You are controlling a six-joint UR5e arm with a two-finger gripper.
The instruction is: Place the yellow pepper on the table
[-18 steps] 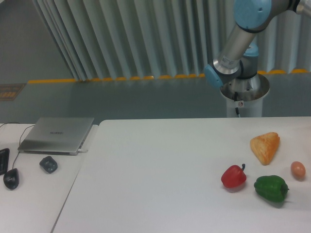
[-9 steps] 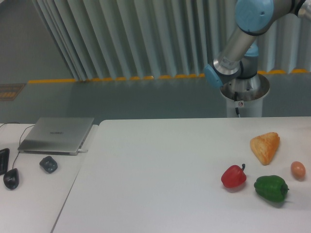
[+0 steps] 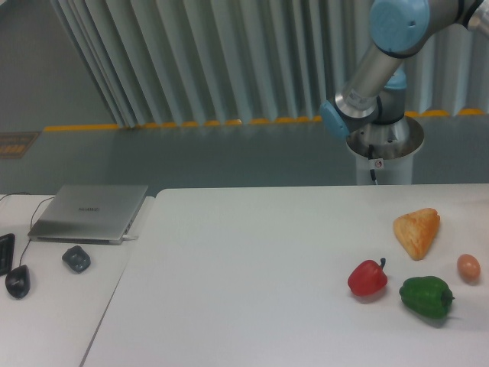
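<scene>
The yellow pepper is out of view. The large white table (image 3: pixel 252 267) fills the lower middle and right of the camera view. Only the arm's silver link and blue joints (image 3: pixel 374 65) show at the upper right, above the pedestal behind the table. The gripper itself is outside the frame, so its state and what it may hold are hidden.
On the table's right side lie a red pepper (image 3: pixel 367 277), a green pepper (image 3: pixel 425 297), an orange-yellow wedge pastry (image 3: pixel 417 231) and a small egg (image 3: pixel 468 267). A smaller desk at the left holds a laptop (image 3: pixel 92 212), a mouse (image 3: pixel 17 280) and a small dark object (image 3: pixel 76 258).
The arm's upper joint has shifted slightly down. Nothing on the table has moved.
</scene>
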